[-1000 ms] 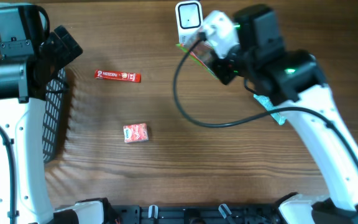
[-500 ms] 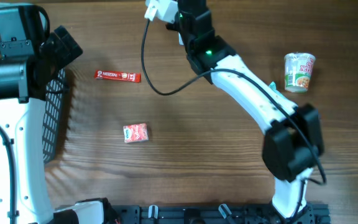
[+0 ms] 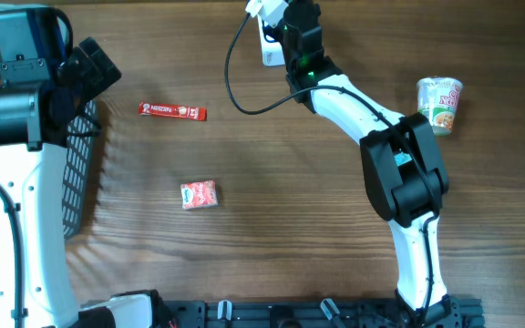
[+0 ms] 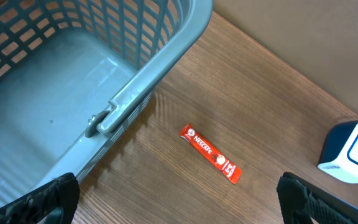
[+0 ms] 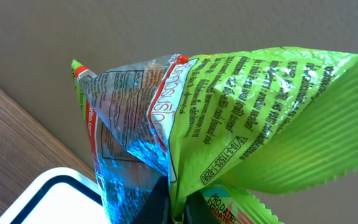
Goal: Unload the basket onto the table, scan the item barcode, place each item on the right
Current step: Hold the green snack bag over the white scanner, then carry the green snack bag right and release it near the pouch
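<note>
Right wrist view: pinching green snack bag in tightly closed right hand, presenting it at scanner. Left hand spread wide, empty. Next, probably: turning barcode toward scanner.

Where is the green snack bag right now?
Right wrist view: the green snack bag is pinched in the right gripper, close to the white scanner at the table's far edge.

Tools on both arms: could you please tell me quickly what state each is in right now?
Left tool: open, holding nothing.
Right tool: closed on the green snack bag.
</note>
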Available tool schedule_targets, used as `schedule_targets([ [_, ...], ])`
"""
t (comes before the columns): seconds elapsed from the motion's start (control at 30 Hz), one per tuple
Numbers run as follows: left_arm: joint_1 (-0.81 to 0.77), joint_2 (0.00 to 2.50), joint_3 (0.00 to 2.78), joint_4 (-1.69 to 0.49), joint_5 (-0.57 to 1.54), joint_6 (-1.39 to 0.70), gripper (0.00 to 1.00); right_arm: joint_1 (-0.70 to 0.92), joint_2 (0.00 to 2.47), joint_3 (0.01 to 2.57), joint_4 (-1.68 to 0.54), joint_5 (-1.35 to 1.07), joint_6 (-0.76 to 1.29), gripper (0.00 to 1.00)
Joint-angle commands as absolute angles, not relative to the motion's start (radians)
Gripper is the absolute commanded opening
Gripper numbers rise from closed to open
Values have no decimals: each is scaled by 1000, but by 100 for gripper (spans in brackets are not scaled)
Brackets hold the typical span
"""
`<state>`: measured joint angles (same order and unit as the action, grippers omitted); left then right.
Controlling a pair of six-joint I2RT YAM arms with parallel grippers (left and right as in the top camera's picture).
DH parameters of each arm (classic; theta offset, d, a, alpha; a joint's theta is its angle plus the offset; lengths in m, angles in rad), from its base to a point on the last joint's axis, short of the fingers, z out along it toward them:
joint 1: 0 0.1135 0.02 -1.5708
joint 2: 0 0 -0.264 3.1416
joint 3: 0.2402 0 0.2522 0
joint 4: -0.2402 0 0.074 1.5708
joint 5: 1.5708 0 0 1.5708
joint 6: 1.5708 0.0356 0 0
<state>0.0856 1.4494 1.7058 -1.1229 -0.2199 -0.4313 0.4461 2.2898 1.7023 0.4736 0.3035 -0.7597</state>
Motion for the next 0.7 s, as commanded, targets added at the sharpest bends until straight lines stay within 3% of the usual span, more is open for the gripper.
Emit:
schedule_targets([
  [0.0,90,1446,1716,-1122,-229,-423,100,450,2300,1721,482,290,-693,4],
  [0.13,90,1446,1716,-1122,-229,-423,100,450,2279,1721,591,318,-677,4],
  [0.2,90,1446,1716,-1122,-229,-423,100,440,2211,1721,509,281,-565,4],
  [0.33,90,1446,1716,-1122,-229,-423,100,364,1979,1721,-126,46,-205,4],
  [0.4,90,1446,1716,-1122,-229,-423,100,318,1897,1721,-524,-29,-125,4],
  [0.5,90,1446,1716,-1122,-229,-423,100,261,1895,1700,-941,-28,-96,5],
  [0.67,90,1446,1716,-1122,-229,-423,100,218,1899,1480,-1007,-23,-23,4],
])
